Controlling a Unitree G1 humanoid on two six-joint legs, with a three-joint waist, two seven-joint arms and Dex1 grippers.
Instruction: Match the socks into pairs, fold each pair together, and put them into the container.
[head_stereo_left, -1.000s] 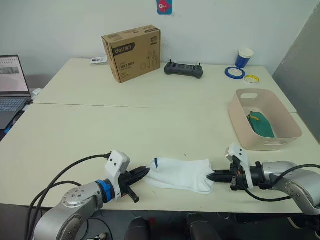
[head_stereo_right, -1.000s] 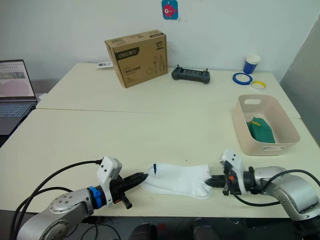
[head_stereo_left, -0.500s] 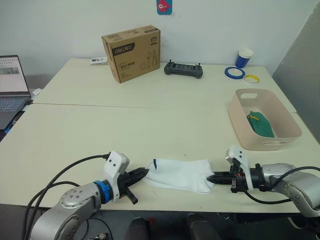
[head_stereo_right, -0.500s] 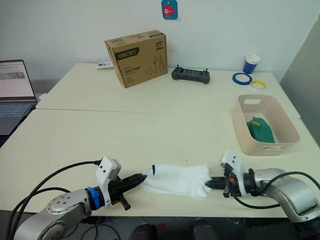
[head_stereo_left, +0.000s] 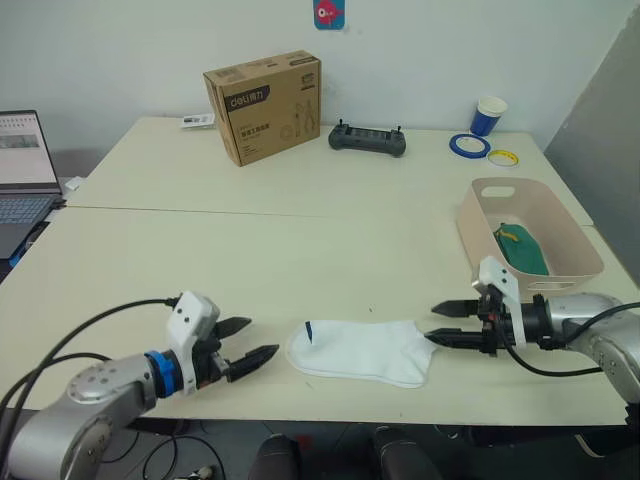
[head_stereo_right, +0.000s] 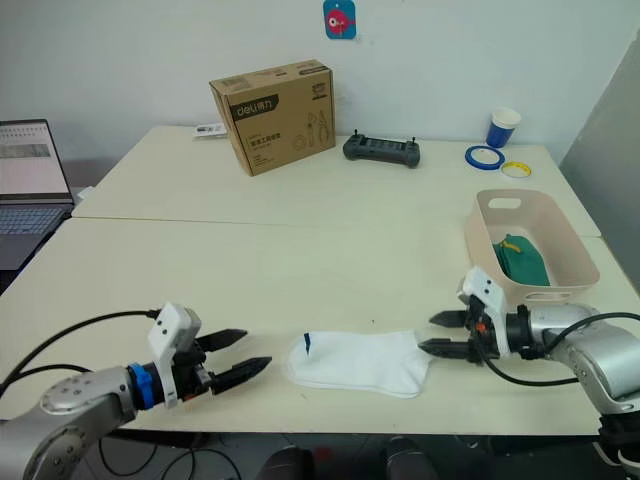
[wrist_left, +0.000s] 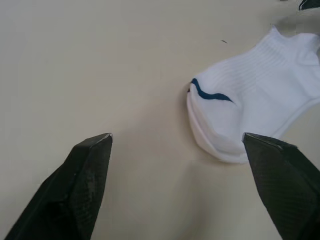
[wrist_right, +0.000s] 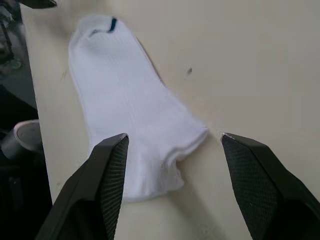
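— So where did the white socks (head_stereo_left: 360, 351) lie?
— Low in the frame's centre, flat on the table (head_stereo_left: 250, 260), long axis running left to right between the arms.
— And the grippers?
— Left gripper (head_stereo_left: 243, 342) spread open, just beside the toe; right gripper (head_stereo_left: 447, 325) open too, nearly touching the cuff, likely nearer. Tub (head_stereo_left: 480, 245) sat at right, holding a green sock (head_stereo_left: 522, 249).
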